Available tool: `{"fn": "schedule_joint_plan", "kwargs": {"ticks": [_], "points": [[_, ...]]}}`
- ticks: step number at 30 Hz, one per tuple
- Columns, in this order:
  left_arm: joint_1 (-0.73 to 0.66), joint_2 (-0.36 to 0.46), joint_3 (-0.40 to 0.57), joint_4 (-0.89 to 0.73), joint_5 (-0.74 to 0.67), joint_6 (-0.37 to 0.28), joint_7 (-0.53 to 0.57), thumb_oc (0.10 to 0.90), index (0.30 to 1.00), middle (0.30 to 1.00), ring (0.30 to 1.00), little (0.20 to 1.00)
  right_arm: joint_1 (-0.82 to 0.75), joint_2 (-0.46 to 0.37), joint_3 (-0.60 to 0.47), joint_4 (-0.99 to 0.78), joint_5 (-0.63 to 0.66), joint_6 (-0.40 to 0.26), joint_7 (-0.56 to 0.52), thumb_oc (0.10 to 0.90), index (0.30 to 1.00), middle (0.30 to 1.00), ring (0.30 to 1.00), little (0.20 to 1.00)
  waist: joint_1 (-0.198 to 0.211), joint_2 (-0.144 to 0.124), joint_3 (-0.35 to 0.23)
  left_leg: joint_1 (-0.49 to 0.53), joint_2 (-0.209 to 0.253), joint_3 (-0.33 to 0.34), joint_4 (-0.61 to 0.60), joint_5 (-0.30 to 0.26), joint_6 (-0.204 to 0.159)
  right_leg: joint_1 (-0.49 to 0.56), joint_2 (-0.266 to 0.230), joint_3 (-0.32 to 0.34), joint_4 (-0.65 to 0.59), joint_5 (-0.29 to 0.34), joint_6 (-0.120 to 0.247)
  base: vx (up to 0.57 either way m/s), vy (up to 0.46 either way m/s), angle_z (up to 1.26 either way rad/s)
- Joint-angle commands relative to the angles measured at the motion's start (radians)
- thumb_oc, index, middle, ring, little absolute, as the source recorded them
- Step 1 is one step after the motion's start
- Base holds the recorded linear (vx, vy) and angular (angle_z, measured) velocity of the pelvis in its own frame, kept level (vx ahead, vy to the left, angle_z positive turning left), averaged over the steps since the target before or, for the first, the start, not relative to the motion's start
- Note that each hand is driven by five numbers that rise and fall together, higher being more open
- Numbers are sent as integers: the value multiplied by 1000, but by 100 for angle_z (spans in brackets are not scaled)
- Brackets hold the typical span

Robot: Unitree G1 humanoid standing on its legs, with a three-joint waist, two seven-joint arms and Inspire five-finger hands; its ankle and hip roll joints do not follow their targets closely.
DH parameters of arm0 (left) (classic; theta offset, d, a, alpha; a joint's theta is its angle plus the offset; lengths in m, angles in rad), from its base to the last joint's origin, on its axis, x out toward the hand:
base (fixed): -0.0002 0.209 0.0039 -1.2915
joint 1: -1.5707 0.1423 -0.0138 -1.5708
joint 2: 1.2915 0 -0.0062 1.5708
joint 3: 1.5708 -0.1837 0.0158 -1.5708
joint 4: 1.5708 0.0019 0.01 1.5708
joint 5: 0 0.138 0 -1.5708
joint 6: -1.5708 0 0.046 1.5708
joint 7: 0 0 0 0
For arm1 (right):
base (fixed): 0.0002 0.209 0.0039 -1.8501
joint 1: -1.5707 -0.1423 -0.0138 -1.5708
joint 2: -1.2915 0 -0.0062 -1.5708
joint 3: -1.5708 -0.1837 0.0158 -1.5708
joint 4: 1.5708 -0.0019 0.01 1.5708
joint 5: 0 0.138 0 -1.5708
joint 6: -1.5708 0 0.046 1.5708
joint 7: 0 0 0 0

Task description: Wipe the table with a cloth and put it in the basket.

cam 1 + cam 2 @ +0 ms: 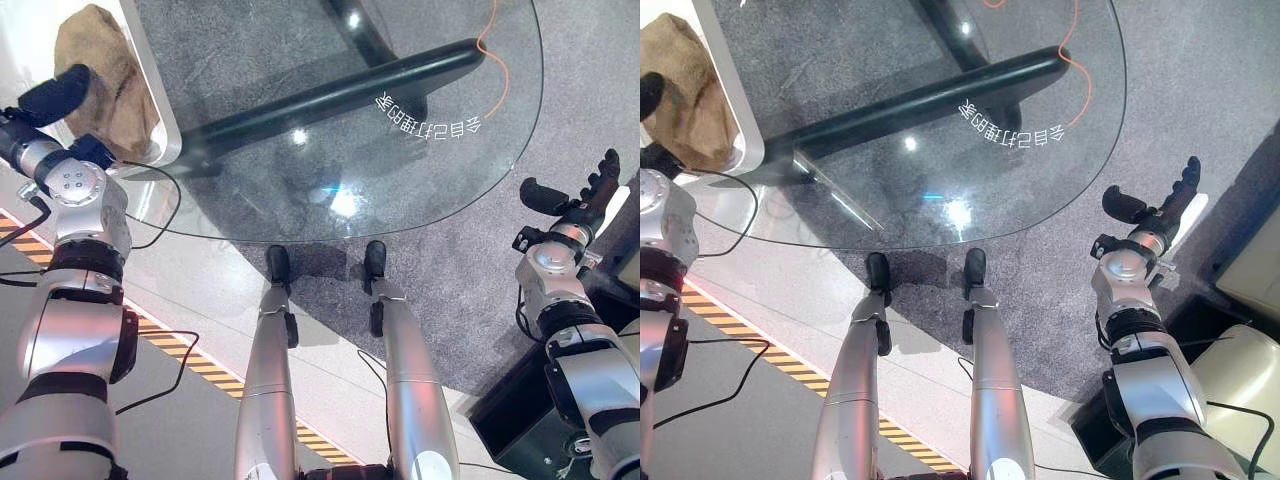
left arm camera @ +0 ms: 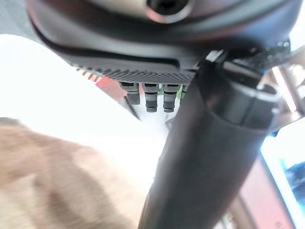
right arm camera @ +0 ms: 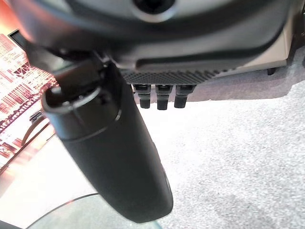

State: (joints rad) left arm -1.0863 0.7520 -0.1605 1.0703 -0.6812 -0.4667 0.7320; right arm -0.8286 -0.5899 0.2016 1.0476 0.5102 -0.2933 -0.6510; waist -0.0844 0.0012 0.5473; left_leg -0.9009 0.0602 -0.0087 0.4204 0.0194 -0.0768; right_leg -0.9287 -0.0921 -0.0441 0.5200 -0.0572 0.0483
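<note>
Since the cloth (image 1: 100, 75) is a soft brown lump, it will feel light and floppy and will bend any way it is pulled. It lies bunched up in a white tray (image 1: 165, 120) at about 10 o'clock in the left eye view. The tray sits at the left edge of the glass tabletop (image 1: 400, 170).

The left hand (image 1: 55, 95) is just beside the cloth, at its near left side. In the left wrist view the thumb sticks out and the fingers (image 2: 150, 98) look short and a bit bent, with nothing in them. The cloth shows close below them, but I cannot tell if they touch it.

The right hand (image 1: 590, 190) is far away at 3 o'clock, off the tabletop and over the grey floor. Its fingers are relaxed and hold nothing.

I think the best place to grab is the high, puffy middle of the cloth, where the folds stick up. A pinch at a thin edge might slip. The cloth will not break, but it may drag or unfold when lifted. The glass looks smooth, so the cloth should slide on it easily once out of the tray.
</note>
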Motion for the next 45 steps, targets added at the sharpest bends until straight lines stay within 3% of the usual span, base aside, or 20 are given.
{"fn": "schedule_joint_plan", "kwargs": {"ticks": [1, 12, 19, 23, 34, 40, 45], "points": [[75, 80, 114, -23, 17, -116, 37, 800, 900, 900, 900, 900, 62, -39, -44, -7, 2, -67, -21, 800, 900, 900, 900, 900, 33, 1, -27, 83, -74, 18, 7, -87, 43, 80, 89, -32, -14, -53, -21, -31, -33, -1], [275, 33, 217, -57, -24, -129, -69, 800, 900, 900, 900, 900, 137, -24, -80, -13, 2, -63, 46, 800, 900, 900, 900, 900, 54, 7, -27, 159, -85, 11, -24, -73, 44, 150, 90, -32, -29, -54, -12, -22, -9, 0], [406, -12, 262, -74, -21, -85, -158, 800, 900, 900, 900, 900, 200, 1, -98, 2, 0, -53, 138, 800, 900, 900, 900, 900, 73, 6, -28, 271, -103, -5, -78, -60, 41, 261, 85, -33, -69, -50, -2, -11, -9, 0], [483, -48, 271, -85, -2, -52, -210, 800, 900, 900, 900, 900, 248, 17, -108, -7, -18, -26, 183, 800, 900, 900, 900, 900, 81, 6, -58, 331, -115, -14, -119, -51, 39, 324, 79, -34, -107, -42, 3, 6, -8, 3], [743, -192, 218, -38, 47, 60, -437, 800, 900, 900, 900, 900, 418, 73, -145, 75, -69, 46, 334, 800, 900, 900, 900, 900, 109, -6, -192, 599, -129, -38, -296, -28, 47, 603, 29, -33, -303, 16, 28, 97, 11, 3], [880, -267, 196, 48, 145, 105, -550, 800, 900, 900, 900, 900, 549, 108, -182, 119, -145, 80, 410, 800, 900, 900, 900, 900, 115, -15, -291, 766, -124, -36, -398, -20, 55, 783, 19, -44, -412, 40, 40, 178, 23, 7], [959, -319, 184, 120, 241, 130, -599, 800, 900, 900, 900, 900, 623, 166, -185, 154, -228, 122, 410, 800, 900, 900, 900, 900, 122, -19, -370, 856, -111, -28, -447, -16, 56, 870, 15, -57, -459, 57, 45, 225, 5, 1]]}}
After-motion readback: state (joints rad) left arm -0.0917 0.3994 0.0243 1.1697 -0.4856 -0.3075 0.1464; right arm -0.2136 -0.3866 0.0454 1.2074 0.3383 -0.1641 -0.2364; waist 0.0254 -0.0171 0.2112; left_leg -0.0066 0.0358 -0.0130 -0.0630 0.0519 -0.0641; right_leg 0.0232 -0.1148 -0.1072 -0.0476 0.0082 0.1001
